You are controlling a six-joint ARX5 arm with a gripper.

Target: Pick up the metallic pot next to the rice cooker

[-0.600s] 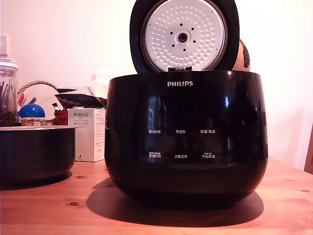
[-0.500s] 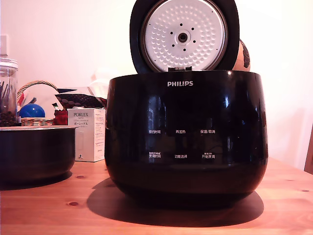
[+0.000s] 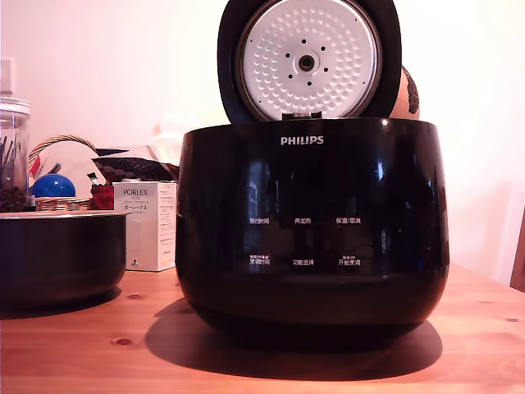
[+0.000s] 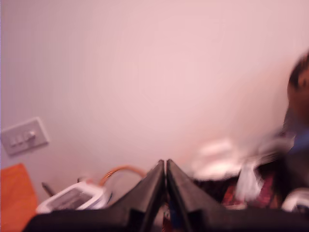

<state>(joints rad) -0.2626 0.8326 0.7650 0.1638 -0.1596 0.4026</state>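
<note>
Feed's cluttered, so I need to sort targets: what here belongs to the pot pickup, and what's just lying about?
Job:
pot
rice cooker
end effector, fingers together

Lying about:
Porlex box
glass jar
basket with blue ball
wall switch

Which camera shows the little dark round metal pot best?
The exterior view: the dark grey round metal pot sits at its left edge on the wooden table, partly cut off. The blurry wrist view shows no pot, only wall and clutter.
</note>
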